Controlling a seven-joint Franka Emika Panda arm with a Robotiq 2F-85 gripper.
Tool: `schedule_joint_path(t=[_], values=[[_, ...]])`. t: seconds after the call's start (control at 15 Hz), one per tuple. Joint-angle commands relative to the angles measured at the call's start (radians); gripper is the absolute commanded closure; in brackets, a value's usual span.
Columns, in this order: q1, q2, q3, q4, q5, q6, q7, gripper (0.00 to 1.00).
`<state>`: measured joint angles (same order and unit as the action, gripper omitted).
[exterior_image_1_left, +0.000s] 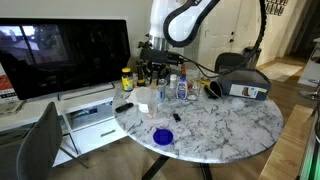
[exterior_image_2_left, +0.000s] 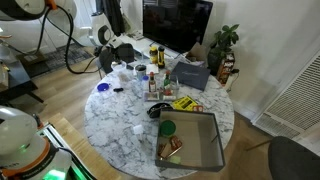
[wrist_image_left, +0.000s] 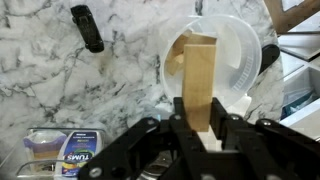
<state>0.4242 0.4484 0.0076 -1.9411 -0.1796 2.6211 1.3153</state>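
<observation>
In the wrist view my gripper (wrist_image_left: 199, 128) is shut on a long wooden block (wrist_image_left: 199, 75). The block's far end reaches into a clear plastic cup (wrist_image_left: 240, 45) that stands on the marble table (wrist_image_left: 60, 90). In an exterior view the gripper (exterior_image_1_left: 150, 62) hangs over the table's far edge, above the clear cup (exterior_image_1_left: 142, 97). In the other exterior view the gripper (exterior_image_2_left: 118, 52) is at the table's far left side.
A black toy car (wrist_image_left: 88, 28) and a Tums tub (wrist_image_left: 62, 155) lie near the cup. Bottles (exterior_image_1_left: 180, 87), a yellow jar (exterior_image_1_left: 127, 79), a blue lid (exterior_image_1_left: 163, 135), a grey tray (exterior_image_2_left: 195, 140) and a green lid (exterior_image_2_left: 167, 128) are on the table, with a monitor (exterior_image_1_left: 70, 55) beside it.
</observation>
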Motion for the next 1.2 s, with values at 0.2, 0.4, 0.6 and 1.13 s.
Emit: schedule_joint_path(t=[0.2,0.4,0.6,1.13], values=[[0.029,0.104,-0.035,0.077,-0.027,0.074,0.037,0.93],[0.042,0.141,-0.046,0.109,-0.016,0.088,0.037,0.93],[0.054,0.162,-0.051,0.136,-0.013,0.08,0.034,0.93],[0.155,0.046,-0.131,0.086,-0.144,0.003,0.059,0.02]])
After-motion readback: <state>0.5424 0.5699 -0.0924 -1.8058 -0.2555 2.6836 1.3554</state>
